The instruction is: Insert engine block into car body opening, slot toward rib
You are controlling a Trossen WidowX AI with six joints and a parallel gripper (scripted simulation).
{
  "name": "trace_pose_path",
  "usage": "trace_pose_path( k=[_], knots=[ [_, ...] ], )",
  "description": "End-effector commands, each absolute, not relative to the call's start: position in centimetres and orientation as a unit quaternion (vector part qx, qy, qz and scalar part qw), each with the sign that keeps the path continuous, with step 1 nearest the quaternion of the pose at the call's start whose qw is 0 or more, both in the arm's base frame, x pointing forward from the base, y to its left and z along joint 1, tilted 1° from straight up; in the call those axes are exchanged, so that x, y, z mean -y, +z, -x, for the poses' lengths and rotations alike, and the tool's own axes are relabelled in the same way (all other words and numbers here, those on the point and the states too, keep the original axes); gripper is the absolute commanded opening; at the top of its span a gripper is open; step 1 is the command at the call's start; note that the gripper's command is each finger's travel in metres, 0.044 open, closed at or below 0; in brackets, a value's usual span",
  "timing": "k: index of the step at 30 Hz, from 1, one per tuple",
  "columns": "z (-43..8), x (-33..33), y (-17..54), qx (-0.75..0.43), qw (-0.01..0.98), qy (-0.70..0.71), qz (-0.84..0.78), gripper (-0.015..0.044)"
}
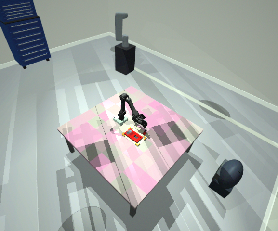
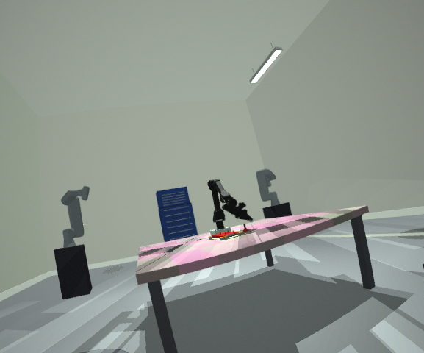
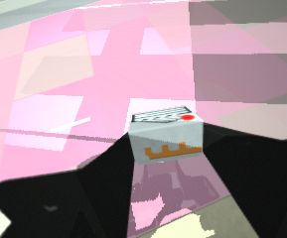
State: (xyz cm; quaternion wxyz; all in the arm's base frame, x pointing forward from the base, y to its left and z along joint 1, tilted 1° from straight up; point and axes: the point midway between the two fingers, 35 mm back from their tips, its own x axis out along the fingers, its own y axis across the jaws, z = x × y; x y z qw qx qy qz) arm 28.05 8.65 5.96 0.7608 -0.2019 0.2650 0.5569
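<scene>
The engine block (image 3: 165, 140) is a light grey block with a ribbed dark-and-white top, a red dot and an orange pattern on its near side. My gripper (image 1: 145, 124) (image 2: 250, 219) (image 3: 162, 131) is shut on it, with one black finger at each side. The gripper is tilted and stands above the table, beside the car body. The red car body (image 1: 130, 134) (image 2: 221, 235) lies flat between yellow corner pieces, with dark and grey parts in it. The car body is outside the wrist view. The opening and the rib are too small to make out.
A small red piece with a dark upright (image 1: 144, 133) (image 2: 245, 229) stands beside the car body, below the gripper. The arm's pale base (image 1: 120, 120) is behind the car body. All stand on the pink patterned table (image 1: 134, 184) (image 2: 204, 262).
</scene>
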Motion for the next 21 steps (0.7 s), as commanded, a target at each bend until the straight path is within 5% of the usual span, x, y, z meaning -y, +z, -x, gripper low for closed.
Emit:
trace_pose_path(
  k=[1,21],
  knots=[
    [-28.0,-8.8,5.0,-0.263,0.760,0.559,0.200,0.0000],
    [-28.0,-8.9,0.0,-0.263,0.760,0.559,0.200,0.0000]
  ],
)
